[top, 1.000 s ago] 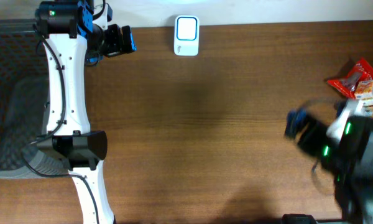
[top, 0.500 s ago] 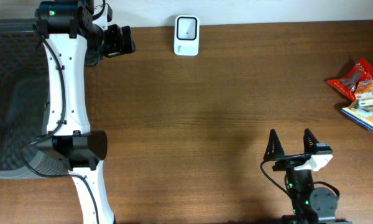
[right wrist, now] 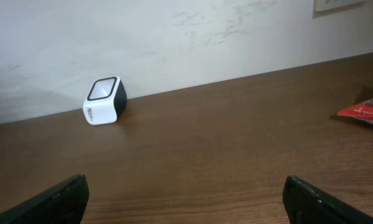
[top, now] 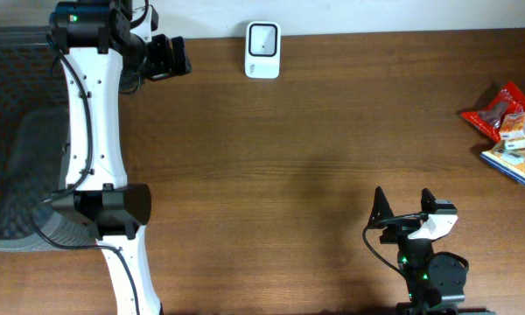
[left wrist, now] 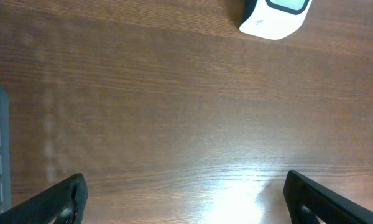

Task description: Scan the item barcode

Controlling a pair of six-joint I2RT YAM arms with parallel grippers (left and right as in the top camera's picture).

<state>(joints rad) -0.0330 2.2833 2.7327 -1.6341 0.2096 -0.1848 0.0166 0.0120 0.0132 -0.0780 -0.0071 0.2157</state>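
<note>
Overhead view: on a brown wooden table [top: 315, 131], the left gripper [top: 177, 55] hangs released, empty, near a white box-shaped barcode scanner [top: 263, 50] at the far edge. The right gripper [top: 404, 196] gapes empty near the front. A red crinkly snack packet [top: 506, 112] lies at the right edge, well apart from both.

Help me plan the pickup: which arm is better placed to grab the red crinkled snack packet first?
Right, probably. The open right gripper sits nearer the red crinkled snack packet; the open left gripper is far across, beside the white box-shaped scanner.
</note>
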